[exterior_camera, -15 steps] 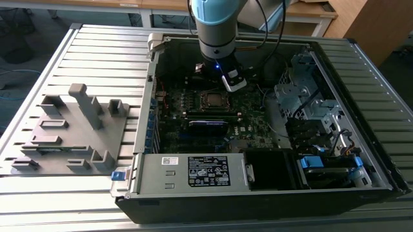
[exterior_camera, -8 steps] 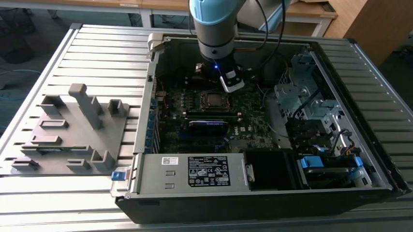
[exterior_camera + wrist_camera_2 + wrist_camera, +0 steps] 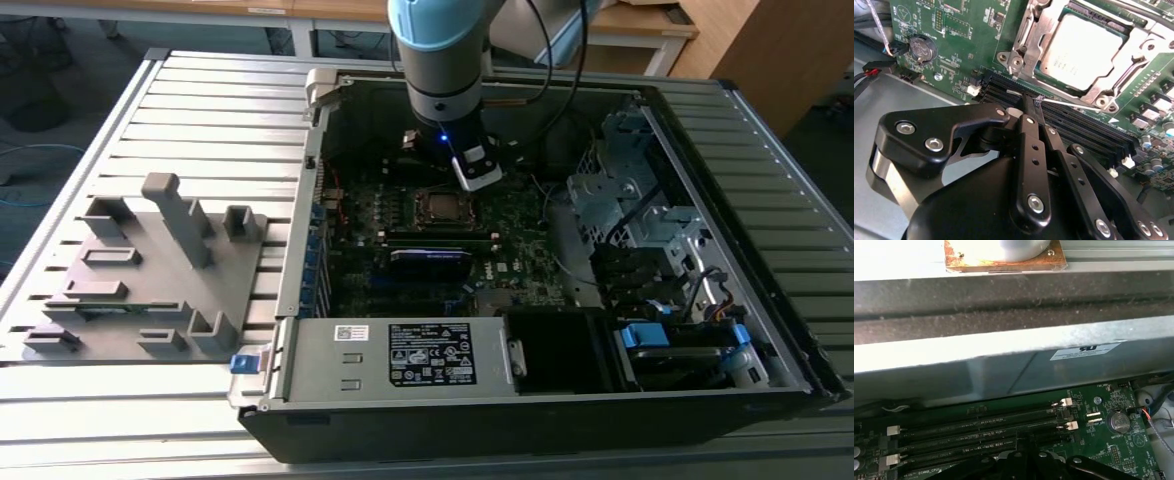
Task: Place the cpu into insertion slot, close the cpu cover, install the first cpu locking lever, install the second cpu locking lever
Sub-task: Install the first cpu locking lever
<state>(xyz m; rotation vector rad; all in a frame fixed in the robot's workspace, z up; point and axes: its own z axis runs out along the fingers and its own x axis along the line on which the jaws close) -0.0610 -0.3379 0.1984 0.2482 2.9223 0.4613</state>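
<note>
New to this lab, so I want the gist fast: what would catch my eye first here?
A pale blue robot arm reaches down into the open computer case at the centre of the exterior view. In the second wrist view, the silver cpu lies framed by the metal cpu cover, with the black end effector beside it above the memory slots.

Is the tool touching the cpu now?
Apart. In the second wrist view the tool ends at the memory slots, with the cpu cover between it and the cpu.
</note>
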